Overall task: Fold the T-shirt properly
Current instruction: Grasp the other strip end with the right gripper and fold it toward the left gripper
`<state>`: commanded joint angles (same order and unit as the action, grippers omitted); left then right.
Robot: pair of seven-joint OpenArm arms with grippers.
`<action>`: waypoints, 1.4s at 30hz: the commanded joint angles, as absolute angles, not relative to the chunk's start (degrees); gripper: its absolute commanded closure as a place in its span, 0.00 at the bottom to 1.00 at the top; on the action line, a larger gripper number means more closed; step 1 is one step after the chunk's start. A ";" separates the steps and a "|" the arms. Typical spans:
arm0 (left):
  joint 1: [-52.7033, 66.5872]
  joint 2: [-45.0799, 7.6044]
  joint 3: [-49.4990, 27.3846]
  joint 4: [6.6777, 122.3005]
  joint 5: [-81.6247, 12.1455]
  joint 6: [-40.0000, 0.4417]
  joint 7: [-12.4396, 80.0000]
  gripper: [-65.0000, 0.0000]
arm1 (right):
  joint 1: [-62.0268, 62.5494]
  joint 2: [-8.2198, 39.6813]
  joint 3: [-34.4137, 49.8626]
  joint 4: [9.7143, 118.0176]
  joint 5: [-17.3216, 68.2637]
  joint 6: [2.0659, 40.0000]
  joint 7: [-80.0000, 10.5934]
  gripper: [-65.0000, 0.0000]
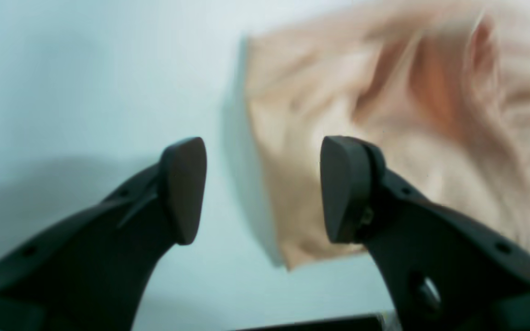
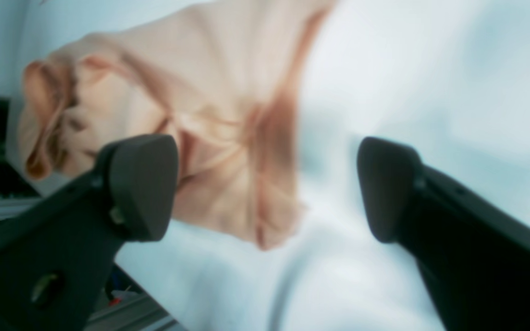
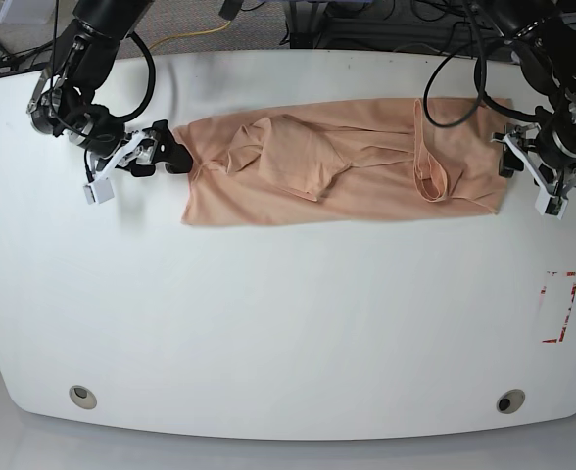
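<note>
White table [image 3: 288,323] fills the base view, rounded corners, a round hole near each near corner [image 3: 83,397] and a red-marked rectangle [image 3: 559,306] near its right edge. T-shirt [image 3: 337,162] lies on the far half of the table, stretched into a long band running left to right, folded over on itself with bunched wrinkles mid-left and a looped seam or collar edge standing up toward the right end. Both arms sit at the ends of the band. Right gripper [image 3: 175,155] is at the left end of the shirt in the base view, at or just beside the cloth edge; contact can't be confirmed from there. Its wrist view shows the jaws wide apart, nothing between them, with the shirt [image 2: 210,119] on the table beyond and partly behind one pad [image 2: 143,184]. Left gripper [image 3: 513,157] is at the right end of the shirt in the base view, just beside the cloth corner. Its wrist view also shows the jaws spread, empty, with the shirt's edge [image 1: 384,119] lying on the table past them, one pad [image 1: 343,188] overlapping the cloth in the picture, the other [image 1: 184,188] over bare table. Both wrist views are blurred, so fine cloth detail is unclear.
</note>
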<state>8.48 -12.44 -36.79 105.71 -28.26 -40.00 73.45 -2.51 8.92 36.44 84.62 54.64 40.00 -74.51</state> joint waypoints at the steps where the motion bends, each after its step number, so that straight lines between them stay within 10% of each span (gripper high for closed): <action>1: 8.92 -12.70 -36.79 105.10 -28.53 -40.00 72.92 0.44 | -2.24 8.92 36.35 84.00 54.64 40.00 -74.15 0.11; 22: 11.65 -14.20 -35.03 92.26 -28.18 -40.00 66.24 0.45 | -1.10 5.58 25.71 76.97 54.73 40.00 -68.70 0.14; 37: 11.38 -14.46 -34.86 91.65 -28.18 -40.00 66.24 0.45 | -0.22 4.18 25.71 82.68 54.64 34.68 -68.44 1.00; 42: 11.21 -14.37 -34.07 91.65 -28.18 -40.00 66.24 0.45 | -0.48 4.44 25.98 88.84 54.73 31.25 -68.44 1.00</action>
